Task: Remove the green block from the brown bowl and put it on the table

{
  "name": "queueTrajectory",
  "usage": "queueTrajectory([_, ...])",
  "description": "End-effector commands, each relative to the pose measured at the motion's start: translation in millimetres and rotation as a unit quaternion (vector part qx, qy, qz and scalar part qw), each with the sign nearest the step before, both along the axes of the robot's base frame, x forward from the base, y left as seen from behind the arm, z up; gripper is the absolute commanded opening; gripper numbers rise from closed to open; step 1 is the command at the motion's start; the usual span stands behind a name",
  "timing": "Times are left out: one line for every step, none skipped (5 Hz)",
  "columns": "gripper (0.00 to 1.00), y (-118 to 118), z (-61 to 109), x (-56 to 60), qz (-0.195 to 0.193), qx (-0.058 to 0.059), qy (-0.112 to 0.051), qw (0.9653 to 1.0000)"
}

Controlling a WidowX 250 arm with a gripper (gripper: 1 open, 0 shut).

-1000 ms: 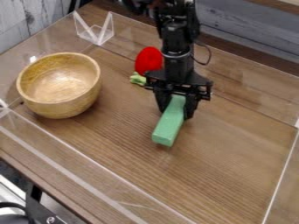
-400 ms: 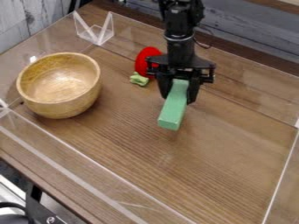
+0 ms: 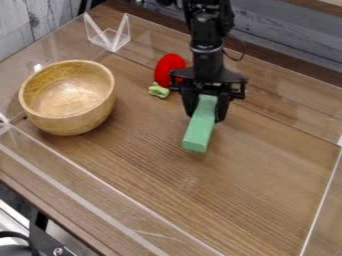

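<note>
Since a second ago, the green block [image 3: 201, 129] in my hand [image 3: 209, 104] has shifted a little toward the far right of the desk [image 3: 120, 190], and its low end now sits further from the near edge than before. My bowl has not moved.

That brown bowl [image 3: 66, 96] stands toward the left edge of the desk, upright, and its pale inside shows only bare wood. Behind me, near the far edge, a red strawberry-like toy [image 3: 170, 68] lies on the desk, its small green leafy end pointing toward the bowl.

My hand points straight down, well to the right of the bowl, with its fingers clamped on the upper end of the green block. From my grip the block slants down and toward the near edge. Whether its low end touches the wood or hangs just above it, I cannot tell. Clear acrylic walls [image 3: 107, 33] line the desk's edges.
</note>
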State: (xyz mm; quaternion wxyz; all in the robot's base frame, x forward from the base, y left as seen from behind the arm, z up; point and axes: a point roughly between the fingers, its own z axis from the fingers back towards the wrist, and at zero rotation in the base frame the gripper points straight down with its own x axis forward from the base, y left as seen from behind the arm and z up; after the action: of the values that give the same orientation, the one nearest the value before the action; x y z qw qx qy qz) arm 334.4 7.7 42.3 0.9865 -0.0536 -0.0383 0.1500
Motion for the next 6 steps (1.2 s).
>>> queueTrajectory([0.00,-1.4,45.8,5.3,0.006,-0.009,-0.050,0.9987])
queueTrajectory([0.00,-21.6,55.3,2.8,-0.028,-0.019,-0.059,0.9977])
queueTrajectory([0.00,-38.4,58.1,-0.5,-0.060,-0.021,-0.059,0.9962])
queueTrajectory([0.00,-54.0,51.3,-1.2,-0.072,-0.020,-0.060,0.9954])
queueTrajectory([0.00,-71.0,39.3,0.0,-0.087,-0.016,-0.061,0.9942])
queueTrajectory([0.00,-81.0,27.0,-4.9,-0.107,-0.013,-0.062,0.9922])
